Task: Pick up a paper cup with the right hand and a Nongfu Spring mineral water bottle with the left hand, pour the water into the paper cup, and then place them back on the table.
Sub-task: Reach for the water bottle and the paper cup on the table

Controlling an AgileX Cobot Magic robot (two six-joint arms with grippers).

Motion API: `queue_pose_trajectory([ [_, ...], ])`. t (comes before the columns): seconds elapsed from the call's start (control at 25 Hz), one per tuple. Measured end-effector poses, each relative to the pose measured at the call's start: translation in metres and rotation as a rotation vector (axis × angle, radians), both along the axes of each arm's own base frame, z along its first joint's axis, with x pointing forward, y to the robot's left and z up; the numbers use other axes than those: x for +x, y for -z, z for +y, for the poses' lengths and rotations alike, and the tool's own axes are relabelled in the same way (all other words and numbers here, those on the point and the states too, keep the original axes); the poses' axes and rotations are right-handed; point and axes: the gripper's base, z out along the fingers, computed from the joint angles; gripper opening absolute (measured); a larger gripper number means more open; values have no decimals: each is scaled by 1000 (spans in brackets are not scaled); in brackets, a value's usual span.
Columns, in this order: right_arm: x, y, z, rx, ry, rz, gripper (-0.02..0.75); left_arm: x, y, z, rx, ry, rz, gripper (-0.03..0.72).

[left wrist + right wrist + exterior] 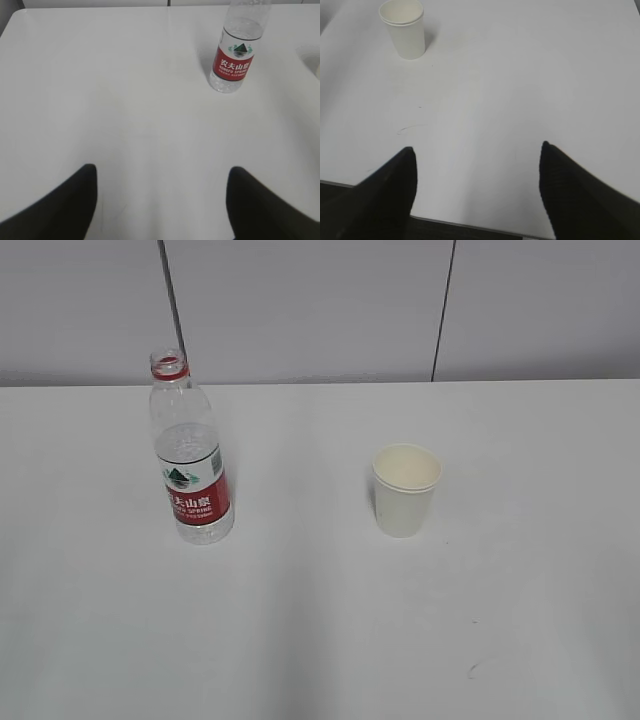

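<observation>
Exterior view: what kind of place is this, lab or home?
Most likely a lab or test bench, not a home. A bare white table holds only a water bottle and a paper cup, and the backdrop is plain grey wall panels with seams.

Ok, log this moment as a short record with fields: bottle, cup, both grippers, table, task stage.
bottle: Nongfu Spring mineral water bottle upright on the table, uncapped, partly filled with water
cup: paper cup upright, apart from the bottle, to its right in the exterior view; whether it holds anything cannot be told
left hand: left hand jaws open, holding nothing, bottle ahead to the right
right hand: right hand jaws open, holding nothing, cup ahead to the left
table: white table, small dark scuff
stage: nothing grasped
</observation>
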Motion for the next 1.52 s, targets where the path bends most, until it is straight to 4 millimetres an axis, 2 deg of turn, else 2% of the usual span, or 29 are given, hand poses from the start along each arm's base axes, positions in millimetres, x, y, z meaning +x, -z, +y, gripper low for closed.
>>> queue_pose_trajectory([
  [0.4,0,-1,0,0,0,-6,570,0,0,0,0,0,0,496],
  [0.68,8,-28,-1,8,19,-281,570,0,-3,0,-3,1,-23,496],
  [0.92,49,-44,-3,14,35,-289,570,11,-34,-2,10,30,-337,496],
  [1.08,82,-48,-5,17,47,-281,570,34,-42,-4,29,60,-417,496],
  [1.32,121,-51,-7,18,65,-313,570,81,-20,-2,14,42,-378,496],
  [1.52,148,-43,-8,29,76,-280,570,112,2,1,-19,-11,-377,496],
])
